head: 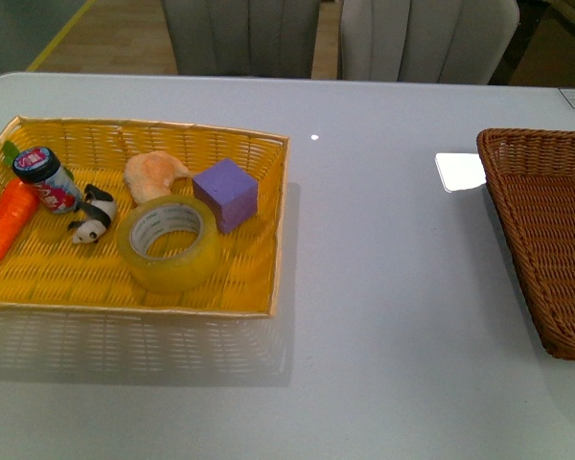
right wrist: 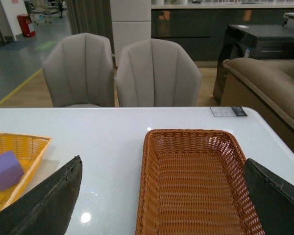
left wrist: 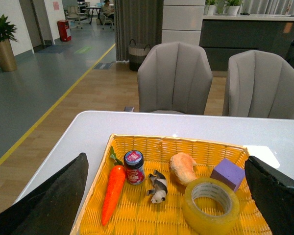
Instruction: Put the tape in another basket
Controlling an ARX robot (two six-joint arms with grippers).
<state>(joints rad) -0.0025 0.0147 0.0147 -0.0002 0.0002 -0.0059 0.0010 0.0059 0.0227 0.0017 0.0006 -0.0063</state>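
The tape [head: 169, 243], a yellowish translucent roll with a white core, lies flat in the yellow basket [head: 96, 297] at the table's left, next to a purple block [head: 227, 194]. It also shows in the left wrist view [left wrist: 211, 205]. The brown wicker basket [head: 546, 220] sits at the right edge and looks empty; it shows in the right wrist view [right wrist: 193, 186]. My left gripper [left wrist: 171, 205] is open, above and short of the yellow basket. My right gripper [right wrist: 166, 205] is open above the brown basket's near end. Neither gripper shows in the front view.
The yellow basket also holds a toy carrot [head: 7, 225], a small jar [head: 46, 179], a panda figure [head: 93, 218] and a bread-like toy [head: 154, 173]. White table [head: 383, 287] lies between the baskets. Two grey chairs [head: 345, 38] stand behind the table.
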